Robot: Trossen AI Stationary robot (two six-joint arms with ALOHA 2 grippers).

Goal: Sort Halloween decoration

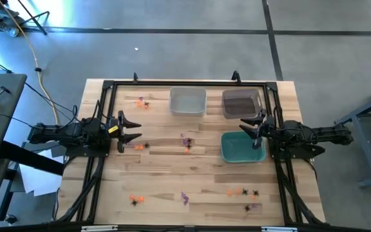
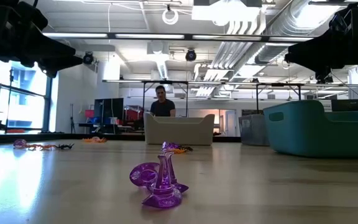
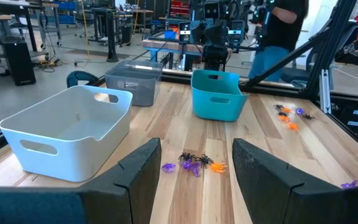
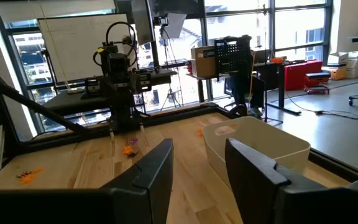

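A wooden table (image 1: 198, 187) holds three bins at its far side: a white bin (image 1: 187, 101), a dark bin (image 1: 241, 103) beside it, and a teal bin (image 1: 241, 147) nearer the middle. Tiny orange, purple and black trinkets (image 1: 186, 143) lie scattered in small clusters across the table, none visibly inside a bin, so sorting looks unstarted. The left gripper (image 1: 131, 129) waits far left of the teal bin, fingers apart and empty. The right gripper (image 1: 252, 131) hovers at the teal bin's edge, fingers apart, holding nothing.
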